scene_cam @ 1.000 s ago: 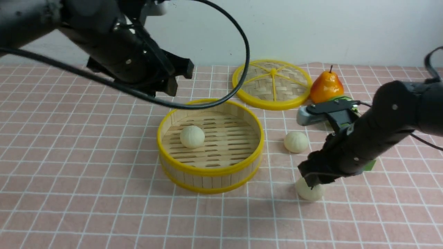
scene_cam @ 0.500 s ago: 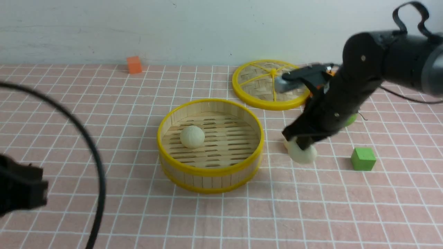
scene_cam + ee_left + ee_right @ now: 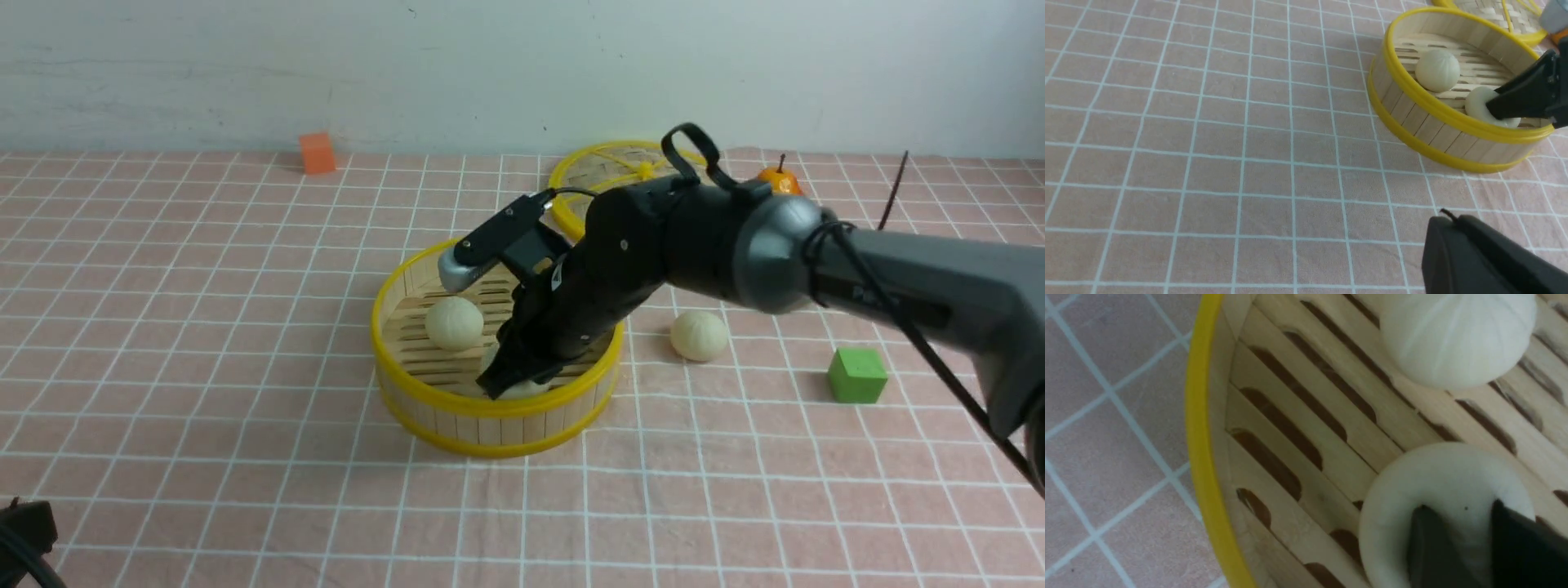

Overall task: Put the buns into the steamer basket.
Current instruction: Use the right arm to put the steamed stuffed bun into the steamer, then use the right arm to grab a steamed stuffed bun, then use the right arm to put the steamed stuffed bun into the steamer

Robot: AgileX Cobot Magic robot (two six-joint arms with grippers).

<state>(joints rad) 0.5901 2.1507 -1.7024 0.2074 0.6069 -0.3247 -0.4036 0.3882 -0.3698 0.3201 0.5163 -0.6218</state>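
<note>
wall (image 3: pixel 522 73): plain, pale grey-blue, far side
tabletop (image 3: pixel 245 457): dusty pink, pale grid lines, reaches wall
light: soft, even

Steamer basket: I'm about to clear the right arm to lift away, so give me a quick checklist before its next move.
- Basket sits flat on the table: ok
- First bun inside, on the slats: ok
- Second bun inside the wall: ok
- Right gripper free of that second bun: not ok, its fingers are at the bun
- Last bun in the basket: not ok, on the table
- Second bun's full weight on the slats: cannot tell
</note>
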